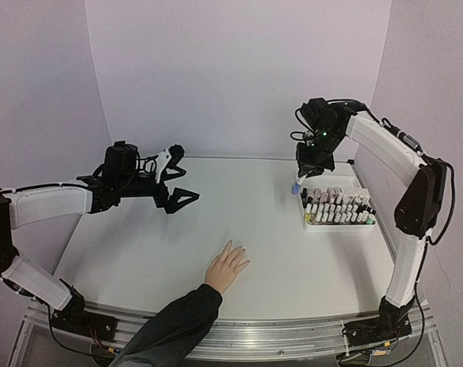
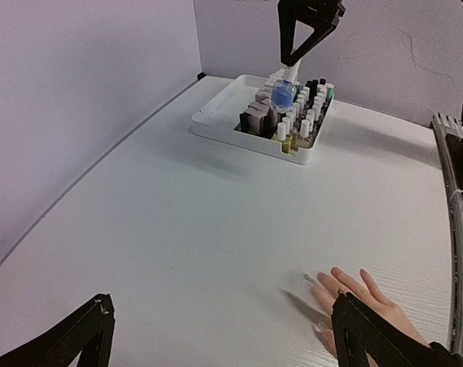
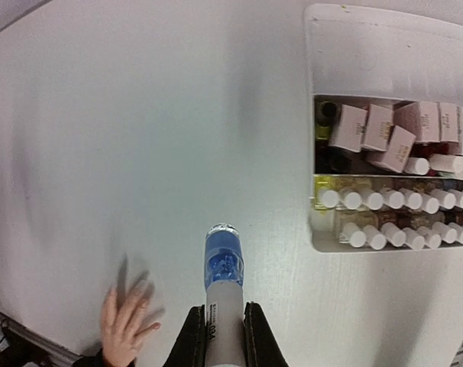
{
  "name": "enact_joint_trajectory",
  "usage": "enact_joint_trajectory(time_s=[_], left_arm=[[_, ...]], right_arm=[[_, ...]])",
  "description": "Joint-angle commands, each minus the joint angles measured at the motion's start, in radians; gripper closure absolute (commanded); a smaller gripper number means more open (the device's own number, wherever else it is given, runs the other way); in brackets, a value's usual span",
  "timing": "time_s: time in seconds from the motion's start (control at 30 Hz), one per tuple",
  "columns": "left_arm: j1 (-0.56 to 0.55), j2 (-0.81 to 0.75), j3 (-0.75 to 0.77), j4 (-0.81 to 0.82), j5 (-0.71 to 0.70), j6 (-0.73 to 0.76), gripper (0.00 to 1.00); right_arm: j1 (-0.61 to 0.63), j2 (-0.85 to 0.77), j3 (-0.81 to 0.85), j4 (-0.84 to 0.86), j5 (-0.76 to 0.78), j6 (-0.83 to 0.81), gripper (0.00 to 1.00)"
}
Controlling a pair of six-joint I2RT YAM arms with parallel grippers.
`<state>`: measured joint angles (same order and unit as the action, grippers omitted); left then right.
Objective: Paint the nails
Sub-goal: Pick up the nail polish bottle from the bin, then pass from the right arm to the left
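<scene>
- Top view: right end effector (image 1: 296,182) clamps a blue polish bottle (image 1: 295,188) by its cap beside the tray (image 1: 340,228) at the bench's (image 1: 178,245) right edge; it could slip.
- Left wrist view: left end effector (image 2: 222,325) gapes empty; the hand (image 2: 361,302) lies flat near the bench's near edge, nails (image 2: 336,274) tiny.
- Right wrist view: a misaimed brush could smear skin.

The top view looks down across the flat white table (image 1: 140,252). Both nearer wrist views share its white plastic bottle tray (image 2: 220,107).

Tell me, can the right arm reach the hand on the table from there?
Probably yes: the right tool holds a blue bottle above the table, and nothing stands between it and the hand.
</scene>
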<state>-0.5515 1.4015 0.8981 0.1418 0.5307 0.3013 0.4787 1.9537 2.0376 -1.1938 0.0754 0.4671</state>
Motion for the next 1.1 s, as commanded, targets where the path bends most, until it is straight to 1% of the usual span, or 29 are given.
enact_joint_trajectory(time_s=[0.0, 0.1, 0.2, 0.37, 0.47, 0.63, 0.7, 0.83, 1.03, 1.07], left_arm=[[-0.054, -0.023, 0.008, 0.144, -0.047, 0.137, 0.0], [-0.109, -0.001, 0.023, 0.141, -0.044, 0.192, 0.0], [-0.128, 0.008, 0.034, 0.141, -0.026, 0.229, 0.0], [-0.129, 0.036, 0.082, 0.089, -0.026, 0.268, 0.01], [-0.131, 0.064, 0.114, 0.083, -0.048, 0.271, 0.03], [-0.13, 0.103, 0.154, 0.091, -0.164, 0.271, 0.16], [-0.129, 0.105, 0.158, 0.093, -0.181, 0.282, 0.24], [-0.129, 0.113, 0.168, 0.064, -0.169, 0.302, 0.34], [-0.119, 0.134, 0.188, 0.022, -0.166, 0.303, 0.39], [-0.115, 0.137, 0.199, 0.014, -0.165, 0.296, 0.42]], right_arm=[[0.095, -0.023, 0.087, 0.132, -0.189, 0.113, 1.0], [0.16, -0.008, 0.088, 0.243, -0.264, 0.175, 1.0], [0.208, 0.006, 0.09, 0.341, -0.29, 0.214, 1.0], [0.265, 0.038, 0.132, 0.411, -0.319, 0.259, 1.0], [0.285, 0.068, 0.156, 0.441, -0.353, 0.281, 1.0], [0.299, 0.085, 0.17, 0.445, -0.391, 0.285, 1.0], [0.299, 0.083, 0.166, 0.445, -0.398, 0.282, 1.0], [0.299, 0.084, 0.17, 0.447, -0.412, 0.279, 1.0], [0.3, 0.085, 0.174, 0.448, -0.426, 0.267, 1.0], [0.3, 0.084, 0.17, 0.448, -0.429, 0.266, 1.0]])
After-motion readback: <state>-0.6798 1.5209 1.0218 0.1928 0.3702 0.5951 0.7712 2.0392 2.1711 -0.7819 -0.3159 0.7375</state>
